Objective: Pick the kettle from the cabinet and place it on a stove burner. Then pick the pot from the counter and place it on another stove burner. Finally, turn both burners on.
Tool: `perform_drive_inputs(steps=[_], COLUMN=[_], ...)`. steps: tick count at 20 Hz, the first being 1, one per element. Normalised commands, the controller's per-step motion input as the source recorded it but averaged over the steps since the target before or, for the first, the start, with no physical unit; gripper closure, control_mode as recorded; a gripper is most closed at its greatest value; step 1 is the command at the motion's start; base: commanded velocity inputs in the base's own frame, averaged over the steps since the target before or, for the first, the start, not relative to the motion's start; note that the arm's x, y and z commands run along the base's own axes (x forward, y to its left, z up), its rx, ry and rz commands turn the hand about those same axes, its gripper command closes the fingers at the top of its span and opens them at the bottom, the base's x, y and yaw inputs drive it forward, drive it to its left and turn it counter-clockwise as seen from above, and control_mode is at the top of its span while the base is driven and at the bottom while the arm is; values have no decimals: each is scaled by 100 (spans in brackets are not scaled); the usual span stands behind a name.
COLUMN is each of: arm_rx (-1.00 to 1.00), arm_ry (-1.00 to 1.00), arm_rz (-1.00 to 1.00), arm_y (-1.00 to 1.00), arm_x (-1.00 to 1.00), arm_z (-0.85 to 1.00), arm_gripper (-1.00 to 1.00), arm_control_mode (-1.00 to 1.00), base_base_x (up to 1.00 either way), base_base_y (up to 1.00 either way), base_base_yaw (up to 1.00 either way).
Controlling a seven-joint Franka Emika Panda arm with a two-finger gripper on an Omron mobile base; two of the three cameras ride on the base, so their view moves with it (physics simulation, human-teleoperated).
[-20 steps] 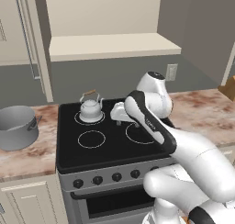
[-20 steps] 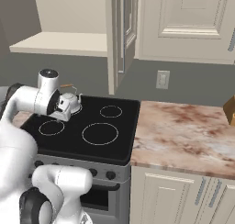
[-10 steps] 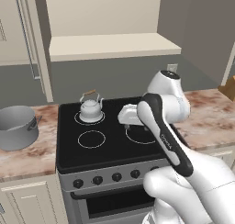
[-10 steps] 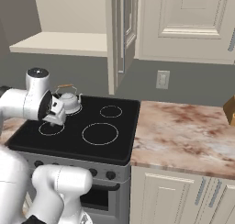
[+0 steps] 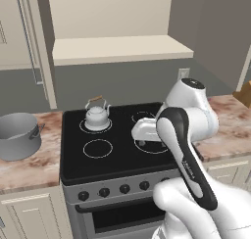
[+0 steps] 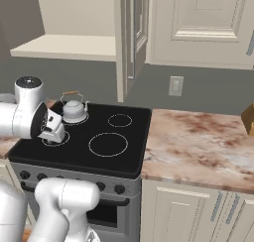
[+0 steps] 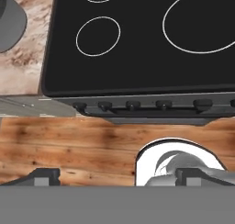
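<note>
We hold our tool (image 7: pixel 117 175) fully open and empty above the stove's front edge, looking down on the knobs (image 7: pixel 133 104), since our first carry looks done. The kettle (image 5: pixel 96 115) sits on the back left burner, well apart from us. The pot (image 5: pixel 17 134) waits on the marble tabletop (image 5: pixel 29 164) left of the stove (image 5: pixel 117 152). The cabinet (image 5: pixel 120 48) shelf hangs above, over the stove.

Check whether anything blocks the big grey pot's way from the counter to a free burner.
Nothing visible does. The wide grey metal pot sits on the marble counter left of the black stove; the near-left burner ring is bare, the small silvery kettle behind it.
</note>
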Motion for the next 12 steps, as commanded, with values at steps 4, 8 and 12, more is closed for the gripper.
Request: perform_drive_inputs(steps=[4,8,12], arm_rx=[2,3,3], arm_ry=[0,0,0], arm_rz=[0,0,0], arm_y=[-16,-18,-4], arm_x=[-40,-25,0], arm_z=[0,0,0], arm_gripper=[-100,-100,-100], arm_control_mode=[-100,-100,-100], base_base_x=[0,0,0], base_base_y=[0,0,0], base_base_yaw=[0,0,0])
